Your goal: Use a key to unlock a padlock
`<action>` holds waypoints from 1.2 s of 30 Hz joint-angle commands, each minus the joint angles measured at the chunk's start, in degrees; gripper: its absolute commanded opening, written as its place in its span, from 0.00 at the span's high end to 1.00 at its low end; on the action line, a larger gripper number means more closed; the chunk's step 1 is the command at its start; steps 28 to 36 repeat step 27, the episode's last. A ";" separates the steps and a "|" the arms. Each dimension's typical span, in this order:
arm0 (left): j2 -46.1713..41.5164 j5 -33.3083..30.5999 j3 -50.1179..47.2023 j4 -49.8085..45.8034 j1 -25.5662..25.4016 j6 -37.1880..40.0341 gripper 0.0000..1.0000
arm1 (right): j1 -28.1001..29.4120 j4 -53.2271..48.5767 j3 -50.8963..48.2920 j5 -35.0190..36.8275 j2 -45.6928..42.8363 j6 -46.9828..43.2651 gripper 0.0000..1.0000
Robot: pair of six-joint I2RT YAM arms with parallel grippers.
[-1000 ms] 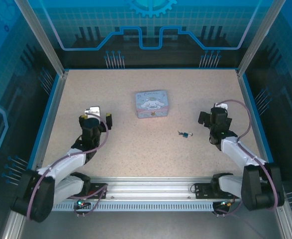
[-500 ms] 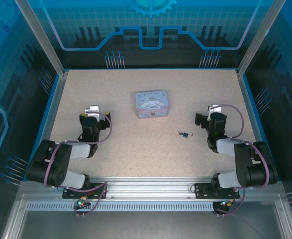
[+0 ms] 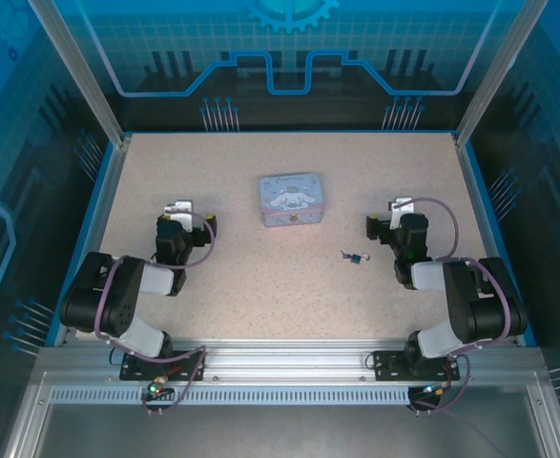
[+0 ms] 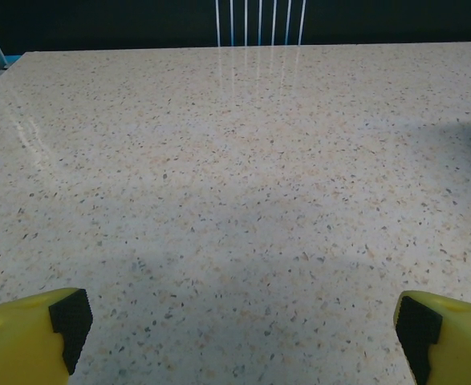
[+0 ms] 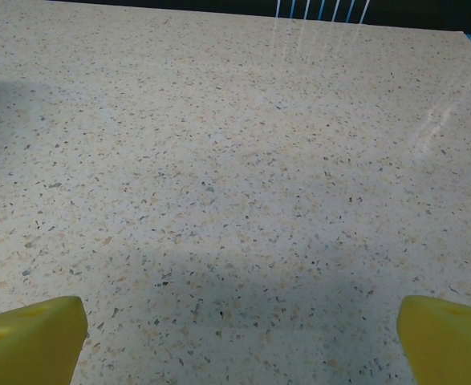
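Robot lab cell. Speckled worktop (image 3: 260, 305) is boxed in by blue panels (image 3: 289, 57) printed with gear and circuit graphics. Aluminium frame posts (image 3: 79, 72). Slotted aluminium rail (image 3: 289, 361) at near edge carries cabled left arm (image 3: 117, 301) and right arm (image 3: 475, 305).

The top external camera sits high above and behind the arms and looks steeply down and forward. The mounting rail (image 3: 289, 367) runs along the bottom of its frame, the whole table (image 3: 260, 305) lies across the middle, and the back wall (image 3: 280, 57) is at the top. Each wrist camera rides low and close over the table, facing across it toward the dark far edge at the top of its frame. The left fingers (image 4: 18, 341) and the right fingers (image 5: 26, 337) sit in the lower corners. All three views share the speckled tabletop.
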 commanded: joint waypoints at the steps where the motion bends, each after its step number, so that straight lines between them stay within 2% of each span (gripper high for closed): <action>1: 0.11 3.08 2.95 -3.38 2.71 -2.98 0.01 | 1.23 2.30 1.18 0.92 0.38 -1.20 0.00; 3: 0.18 3.81 2.78 -3.00 3.27 -3.27 0.01 | 0.43 1.55 1.38 -0.74 0.29 -0.87 0.00; 36: 0.13 3.82 2.82 -3.06 3.26 -3.25 0.01 | 0.17 1.36 1.58 -1.92 0.38 -1.09 0.00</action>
